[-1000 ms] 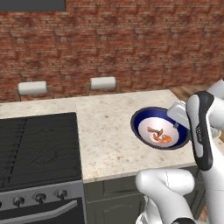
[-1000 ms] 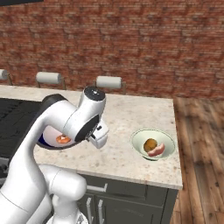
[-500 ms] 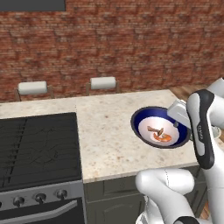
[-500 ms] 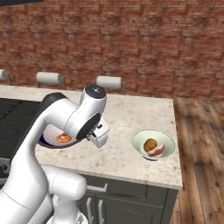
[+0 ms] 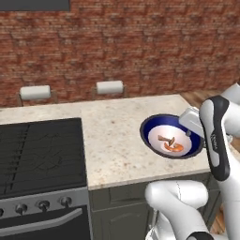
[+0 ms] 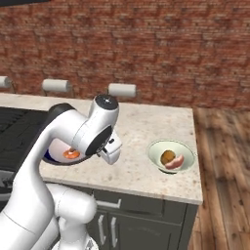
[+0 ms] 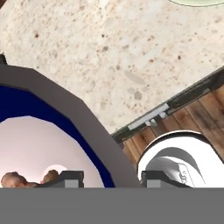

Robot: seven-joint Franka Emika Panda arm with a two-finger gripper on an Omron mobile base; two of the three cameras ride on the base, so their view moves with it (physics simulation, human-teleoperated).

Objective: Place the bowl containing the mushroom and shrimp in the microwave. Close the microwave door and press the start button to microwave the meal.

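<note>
Pincer (image 7: 105,177) straddles bowl (image 5: 152,126) rim near counter (image 5: 112,140) edge.

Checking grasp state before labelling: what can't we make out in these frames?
- Gripper on bowl rim: contact cut off at the hand view's bottom edge; both base views have the arm in front.
- Bowl: mostly behind the arm in the right base view.
- Mushroom versus shrimp: too small to separate cleanly.
- Pale green bowl: clipped by the top edge.
</note>
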